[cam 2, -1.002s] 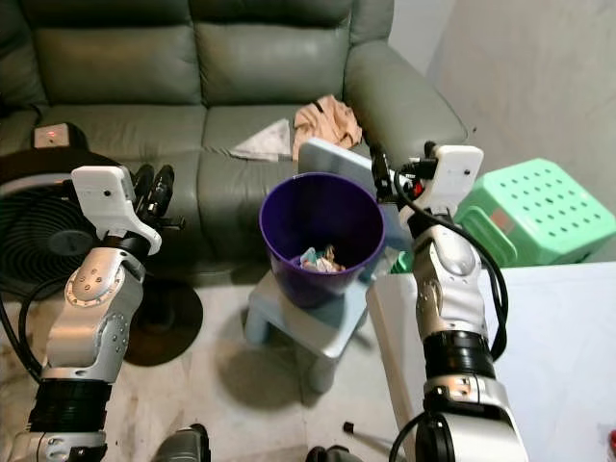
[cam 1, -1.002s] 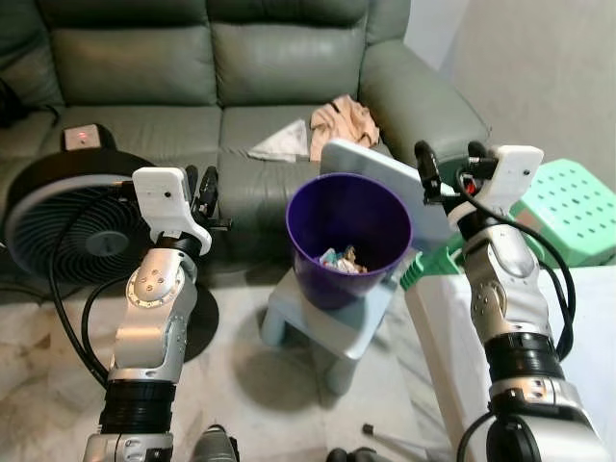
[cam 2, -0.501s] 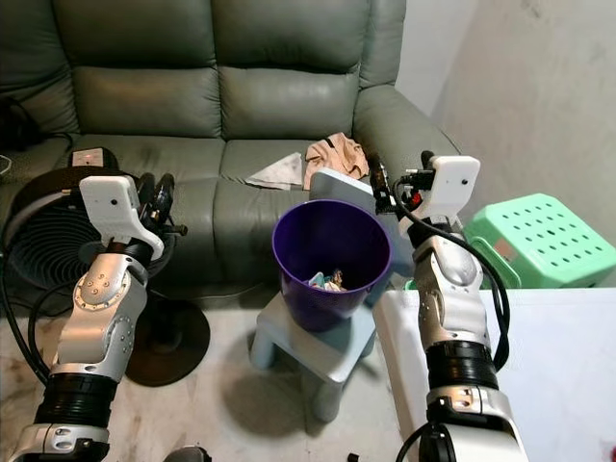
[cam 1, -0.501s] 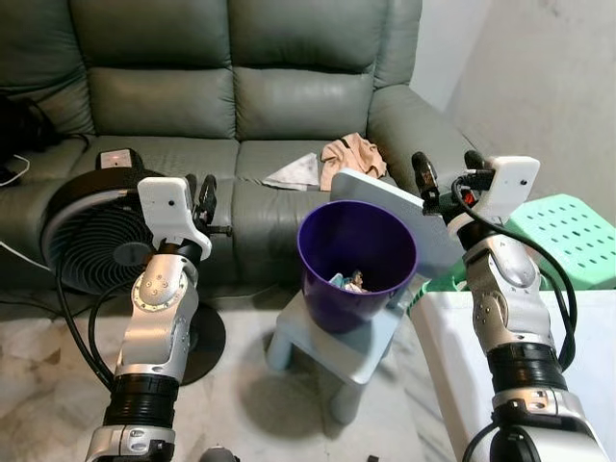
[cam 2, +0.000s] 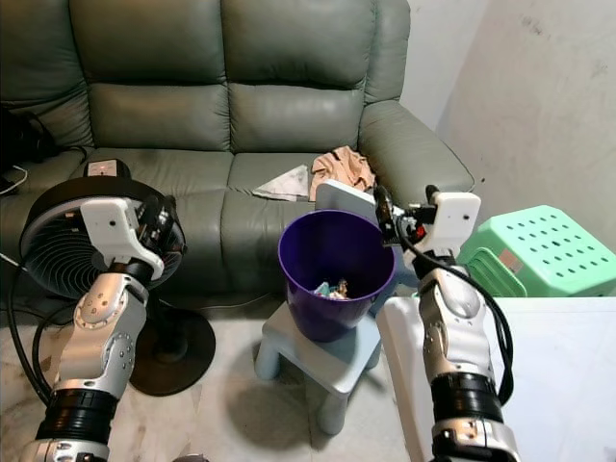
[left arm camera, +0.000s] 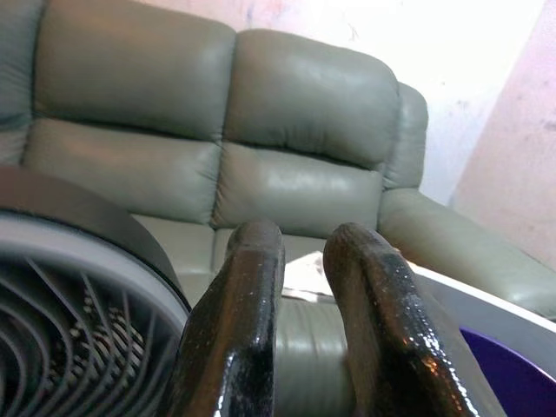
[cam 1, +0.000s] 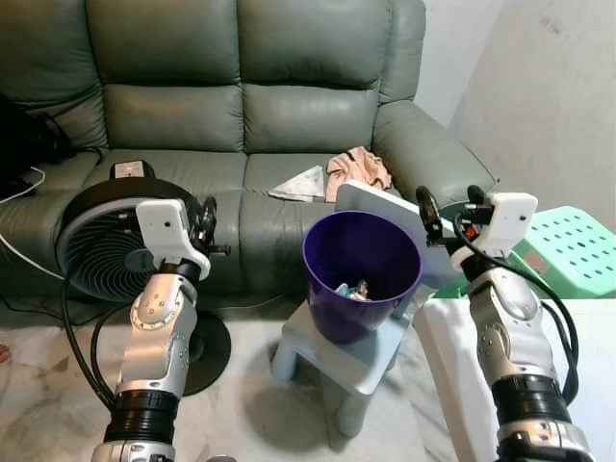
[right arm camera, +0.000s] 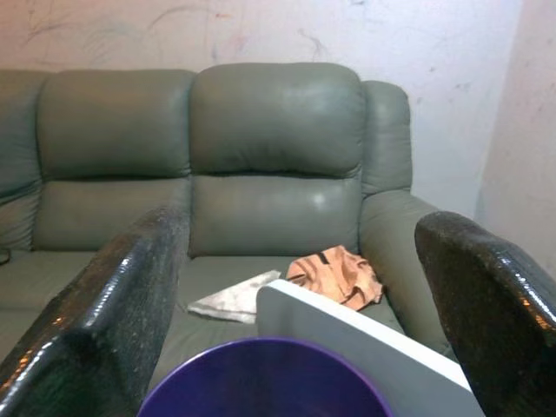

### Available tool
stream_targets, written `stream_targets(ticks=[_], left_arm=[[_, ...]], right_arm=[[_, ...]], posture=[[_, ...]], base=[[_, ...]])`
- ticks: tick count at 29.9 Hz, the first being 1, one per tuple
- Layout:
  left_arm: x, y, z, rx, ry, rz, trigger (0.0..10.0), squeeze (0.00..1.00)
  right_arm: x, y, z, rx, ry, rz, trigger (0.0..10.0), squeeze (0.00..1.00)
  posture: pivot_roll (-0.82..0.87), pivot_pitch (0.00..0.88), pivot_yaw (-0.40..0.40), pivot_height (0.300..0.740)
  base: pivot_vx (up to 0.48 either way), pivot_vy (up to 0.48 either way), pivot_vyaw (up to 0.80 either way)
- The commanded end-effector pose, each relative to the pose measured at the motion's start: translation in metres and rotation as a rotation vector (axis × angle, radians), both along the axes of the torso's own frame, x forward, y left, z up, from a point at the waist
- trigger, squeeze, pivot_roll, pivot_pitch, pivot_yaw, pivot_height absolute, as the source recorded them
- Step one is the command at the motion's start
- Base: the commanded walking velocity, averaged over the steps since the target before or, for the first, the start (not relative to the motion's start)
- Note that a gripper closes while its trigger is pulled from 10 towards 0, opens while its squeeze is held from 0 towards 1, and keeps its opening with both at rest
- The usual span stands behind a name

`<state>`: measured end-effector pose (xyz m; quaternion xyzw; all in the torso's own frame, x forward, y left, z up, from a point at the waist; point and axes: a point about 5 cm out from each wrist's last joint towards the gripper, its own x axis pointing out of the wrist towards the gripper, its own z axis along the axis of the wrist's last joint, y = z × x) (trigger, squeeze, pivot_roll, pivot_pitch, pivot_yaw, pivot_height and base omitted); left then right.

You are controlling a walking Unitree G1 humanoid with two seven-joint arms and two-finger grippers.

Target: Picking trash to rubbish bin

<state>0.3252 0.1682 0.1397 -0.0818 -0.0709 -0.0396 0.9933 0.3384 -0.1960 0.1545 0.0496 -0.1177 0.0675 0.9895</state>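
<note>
Trash (cam 1: pixel 352 289) already lies at the bottom of the purple rubbish bin (cam 1: pixel 362 272), a small heap of crumpled scraps; the bin stands on a pale blue stool (cam 1: pixel 344 353) in front of the grey-green sofa (cam 1: pixel 241 115); the right gripper (cam 1: pixel 449 209) hovers just beside the bin's rim with its fingers spread wide and nothing between them; the left gripper (cam 1: pixel 205 218) is raised near the black fan (cam 1: pixel 101 241), its fingers close together with a narrow gap, also empty. Judging from this, at least one drop looks done; a crumpled white paper (cam 1: pixel 300 183) and a peach cloth (cam 1: pixel 359 167) on the sofa seat may be what is left.
</note>
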Motion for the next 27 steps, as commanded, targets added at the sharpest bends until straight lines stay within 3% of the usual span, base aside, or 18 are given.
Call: stream_targets(ticks=[1,19,27], left_arm=[[-0.002,0.002,0.000,-0.010,0.003,-0.007,10.0,0.00],[0.007,0.009,0.003,-0.005,0.006,0.016,10.0,0.00],[0.010,0.000,0.003,-0.002,0.012,-0.005,10.0,0.00]], right_arm=[[-0.002,0.002,0.004,-0.001,-0.024,0.000,10.0,0.00],[-0.004,0.016,-0.002,-0.015,0.015,-0.006,10.0,0.00],[-0.002,0.016,-0.003,-0.002,0.043,-0.026,10.0,0.00]], posture=[[0.16,0.000,-0.051,0.740],[0.13,0.000,-0.045,0.740],[0.12,0.000,-0.043,0.740]], base=[[0.000,0.000,0.00],[0.000,0.000,0.00],[0.000,0.000,-0.72]])
